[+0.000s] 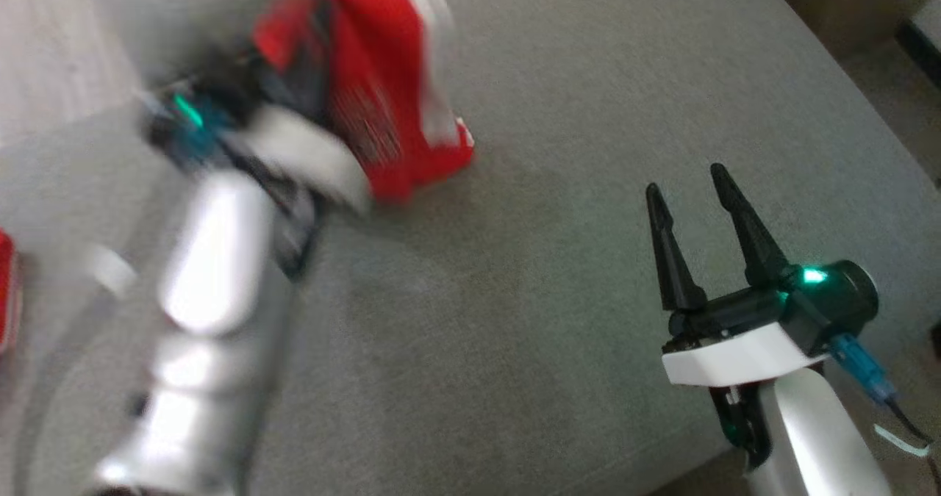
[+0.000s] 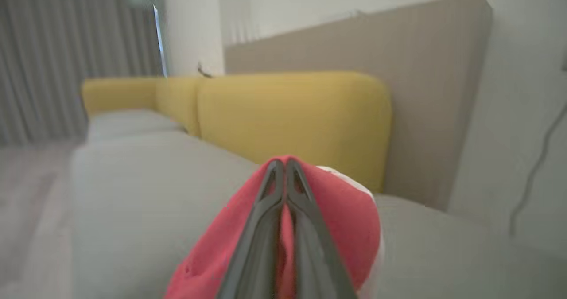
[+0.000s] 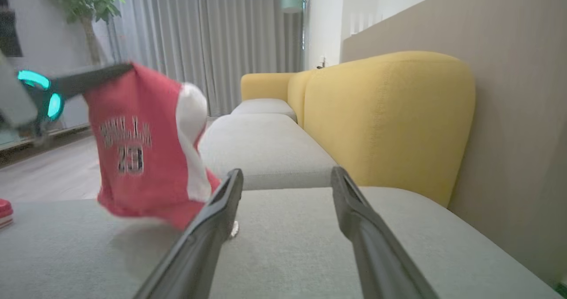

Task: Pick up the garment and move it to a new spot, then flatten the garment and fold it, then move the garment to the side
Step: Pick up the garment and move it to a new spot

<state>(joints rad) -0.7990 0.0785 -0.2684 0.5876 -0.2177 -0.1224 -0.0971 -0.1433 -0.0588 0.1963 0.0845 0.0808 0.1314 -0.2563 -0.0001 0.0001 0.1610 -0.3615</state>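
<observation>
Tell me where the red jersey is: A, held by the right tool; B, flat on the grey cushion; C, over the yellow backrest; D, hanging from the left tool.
D: the left tool is shut on the jersey, which hangs from it; the right tool is open and empty.

Red jersey (image 3: 141,157) with white side band, dark lettering and number; grey seat (image 3: 288,246); yellow backrest (image 3: 390,113); pale grey pleated curtain (image 3: 199,33); beige wall (image 3: 509,68).
</observation>
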